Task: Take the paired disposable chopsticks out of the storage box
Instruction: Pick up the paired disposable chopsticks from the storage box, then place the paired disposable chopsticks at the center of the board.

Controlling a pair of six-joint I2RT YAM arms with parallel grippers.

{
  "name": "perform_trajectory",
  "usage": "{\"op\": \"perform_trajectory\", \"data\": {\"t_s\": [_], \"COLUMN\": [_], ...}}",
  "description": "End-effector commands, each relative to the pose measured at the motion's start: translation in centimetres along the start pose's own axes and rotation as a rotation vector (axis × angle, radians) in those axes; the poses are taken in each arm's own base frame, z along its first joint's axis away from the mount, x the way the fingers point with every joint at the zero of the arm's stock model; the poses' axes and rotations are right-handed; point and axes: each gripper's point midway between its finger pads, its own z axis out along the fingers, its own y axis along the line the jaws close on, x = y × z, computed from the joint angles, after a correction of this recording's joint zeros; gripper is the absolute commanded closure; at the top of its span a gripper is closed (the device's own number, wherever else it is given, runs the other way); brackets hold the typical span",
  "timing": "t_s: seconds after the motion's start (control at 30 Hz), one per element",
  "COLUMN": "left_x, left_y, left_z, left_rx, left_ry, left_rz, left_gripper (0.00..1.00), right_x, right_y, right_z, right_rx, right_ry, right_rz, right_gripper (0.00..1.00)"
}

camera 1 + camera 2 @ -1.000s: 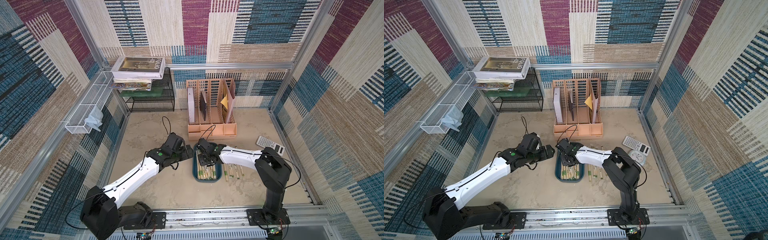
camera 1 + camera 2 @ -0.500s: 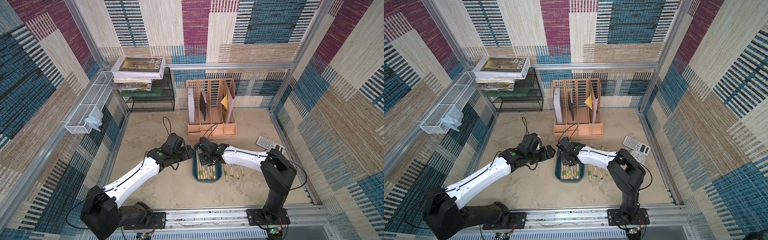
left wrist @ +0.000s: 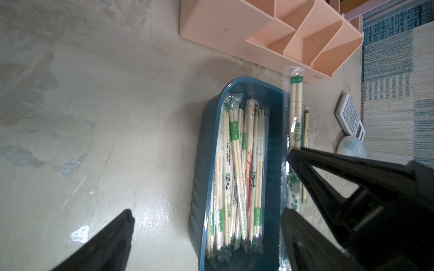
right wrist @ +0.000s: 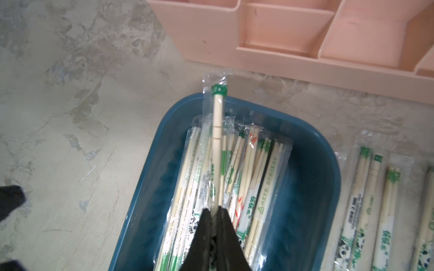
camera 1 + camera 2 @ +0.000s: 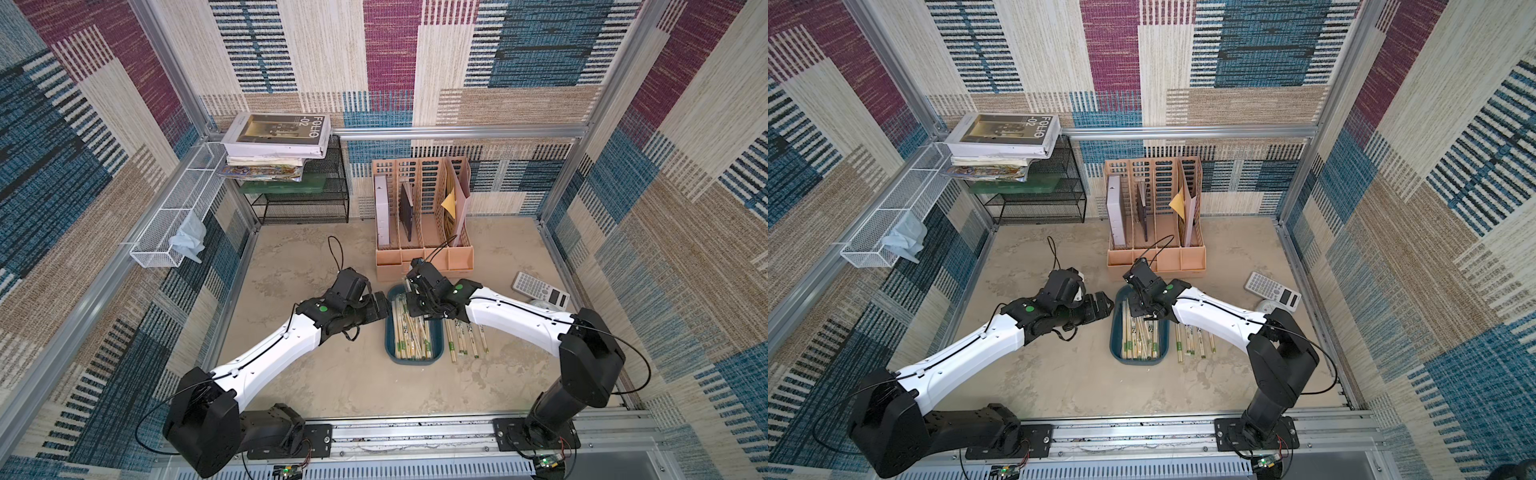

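Observation:
The storage box (image 5: 413,360) (image 5: 1138,360) is a dark teal tray on the table, holding several paired disposable chopsticks (image 5: 411,336) (image 3: 237,164) in clear wrappers. My right gripper (image 5: 412,305) (image 4: 215,210) is over the box's far half, shut on one wrapped pair (image 4: 218,131) (image 3: 296,105). That pair is lifted above the pile and its green-banded end reaches past the far rim. My left gripper (image 5: 388,306) (image 3: 207,215) stands open and empty beside the box's left far edge. Several more pairs (image 5: 463,336) (image 4: 366,187) lie on the table right of the box.
A peach file organizer (image 5: 424,257) stands just behind the box. A calculator (image 5: 540,289) and a small white round object (image 5: 540,305) lie at the right. A black mesh rack (image 5: 303,199) with books and a white wire basket (image 5: 174,216) are at the back left.
My right jaws have closed on one chopstick pair in the box and shifted slightly toward the far end. The left arm has stayed put.

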Motion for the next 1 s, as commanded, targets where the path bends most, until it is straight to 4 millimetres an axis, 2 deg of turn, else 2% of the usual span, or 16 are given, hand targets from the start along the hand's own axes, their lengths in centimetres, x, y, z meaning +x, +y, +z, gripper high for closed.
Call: {"op": "perform_trajectory", "data": {"t_s": [0.0, 0.2, 0.3, 0.53, 0.83, 0.97], "left_x": [0.4, 1.3, 1.6, 2.4, 2.2, 1.9], "left_y": [-2.2, -4.7, -5.8, -8.3, -8.4, -8.1], "left_z": [0.4, 0.9, 1.2, 2.0, 1.7, 1.5], "left_rx": [0.103, 0.154, 0.163, 0.185, 0.158, 0.139], "left_ry": [0.021, 0.044, 0.054, 0.084, 0.070, 0.060], "left_rz": [-0.027, -0.018, 0.000, 0.053, 0.077, 0.090], "left_gripper": [0.01, 0.01, 0.01, 0.01, 0.01, 0.01], "right_x": [-0.3, -0.1, 0.7, 3.0, 5.7, 6.6], "right_y": [-0.9, -4.0, -6.0, -11.9, -20.9, -23.2], "right_z": [-0.8, -1.9, -2.0, -1.6, -1.4, -1.2], "right_rx": [0.010, 0.041, 0.069, 0.168, 0.368, 0.431], "right_ry": [-0.014, -0.036, -0.034, -0.010, 0.040, 0.066], "right_rz": [0.025, 0.079, 0.109, 0.175, 0.230, 0.239], "right_gripper": [0.91, 0.90, 0.90, 0.90, 0.90, 0.90]}}
